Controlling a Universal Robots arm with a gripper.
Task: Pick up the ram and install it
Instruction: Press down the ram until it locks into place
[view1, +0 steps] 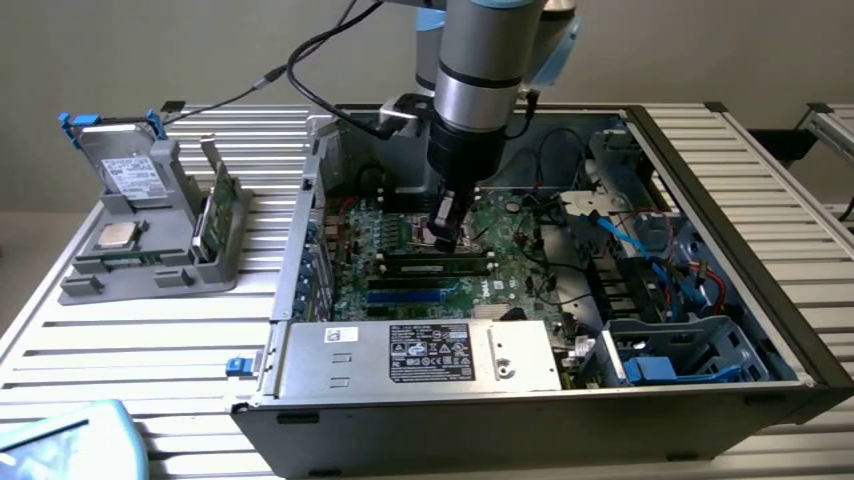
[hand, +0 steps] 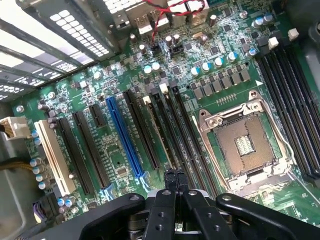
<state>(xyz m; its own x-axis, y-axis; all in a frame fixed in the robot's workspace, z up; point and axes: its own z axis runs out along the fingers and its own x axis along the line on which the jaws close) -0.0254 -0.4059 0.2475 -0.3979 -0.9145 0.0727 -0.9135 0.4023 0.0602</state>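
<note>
We see the pincer (hand: 174, 175) fully closed, empty, its tips above the ram (view1: 434, 267) lying in its motherboard (hand: 210, 85) slot. Pressing well, we judge, means pushing straight down, centred along the stick's top edge.

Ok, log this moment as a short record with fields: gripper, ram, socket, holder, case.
gripper: gripper shut, low inside the open computer case, fingertips over the motherboard beside its black slots
ram: a ram stick lies seated in a slot just in front of the gripper in the exterior view; whether the fingertips touch it cannot be told
socket: processor socket open, no chip in it
holder: grey holder on the table at the exterior view's left, carrying a drive and another green stick
</note>
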